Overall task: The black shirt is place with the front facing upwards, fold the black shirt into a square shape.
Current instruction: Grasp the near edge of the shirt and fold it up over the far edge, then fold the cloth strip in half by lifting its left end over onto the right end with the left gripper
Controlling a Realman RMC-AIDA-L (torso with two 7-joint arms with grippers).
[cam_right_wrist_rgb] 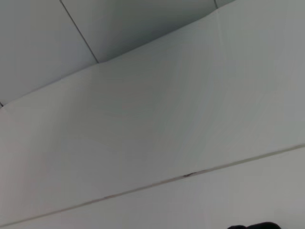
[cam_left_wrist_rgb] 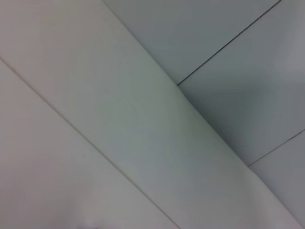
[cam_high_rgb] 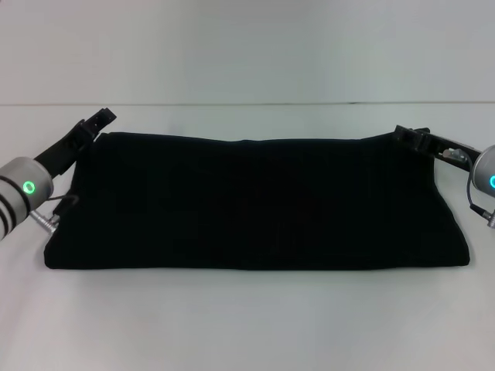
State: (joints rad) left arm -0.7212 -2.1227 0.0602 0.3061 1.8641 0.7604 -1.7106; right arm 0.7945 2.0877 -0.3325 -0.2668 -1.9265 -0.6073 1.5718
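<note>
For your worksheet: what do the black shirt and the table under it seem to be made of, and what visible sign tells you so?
The black shirt: soft matte cloth, probably knit; it lies limp in a folded band with a rounded fold edge and no shine. The table: a smooth, hard, pale surface, perhaps laminate or painted board; it looks flat and even with only a faint sheen. The exact material is open.

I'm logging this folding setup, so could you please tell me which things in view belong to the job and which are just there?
Belongs to the job:
- black shirt, lying as a wide folded band
- left gripper, at its far left corner
- right gripper, at its far right corner

Just there:
- white table
- nothing else visible
</note>
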